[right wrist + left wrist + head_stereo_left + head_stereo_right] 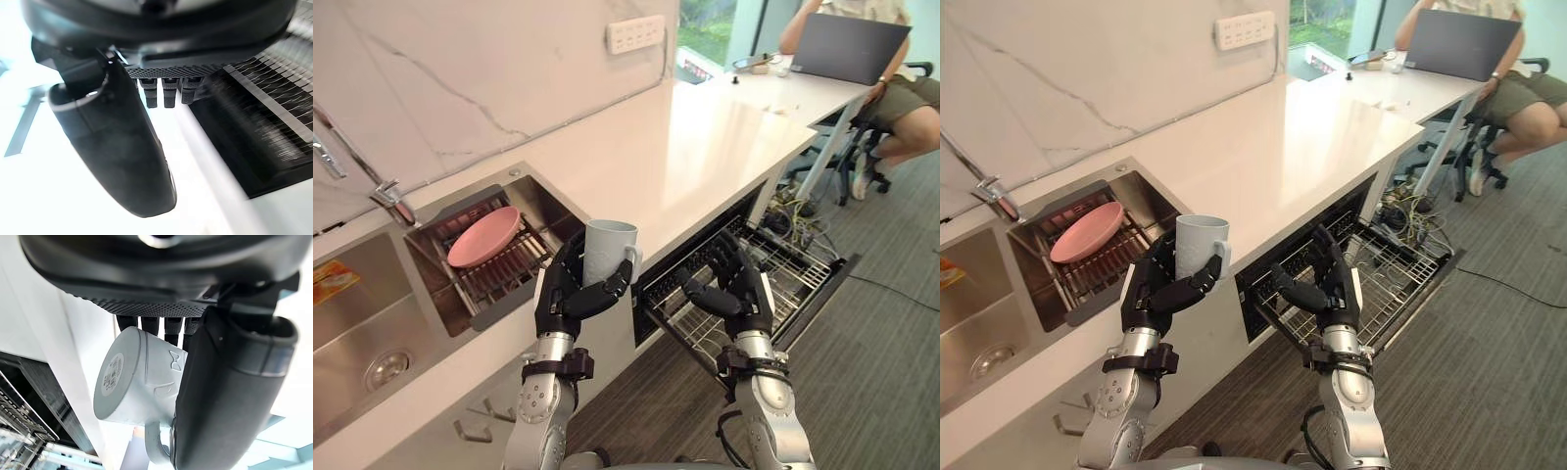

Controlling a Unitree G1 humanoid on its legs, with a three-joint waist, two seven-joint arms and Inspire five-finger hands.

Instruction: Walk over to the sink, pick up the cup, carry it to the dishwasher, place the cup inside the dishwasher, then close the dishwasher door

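Observation:
My left hand (pixel 564 299) is shut on a pale grey cup (pixel 607 251) and holds it upright in front of the counter edge, between the sink area and the dishwasher. In the left wrist view the cup (pixel 139 377) lies against the fingers with the thumb (pixel 220 396) across its side, handle outward. The dishwasher (pixel 744 264) stands open under the counter with its wire rack (pixel 783 279) pulled out. My right hand (pixel 734 289) hovers over the rack's near end, fingers relaxed and holding nothing; its thumb (pixel 117 147) shows in the right wrist view.
A pink plate (pixel 484 236) rests in a drying rack (pixel 499 269) set into the counter, beside a steel sink (pixel 372 333) and tap (pixel 391 196). A person with a laptop (pixel 857 44) sits at the far counter end; an office chair (pixel 867 157) stands there.

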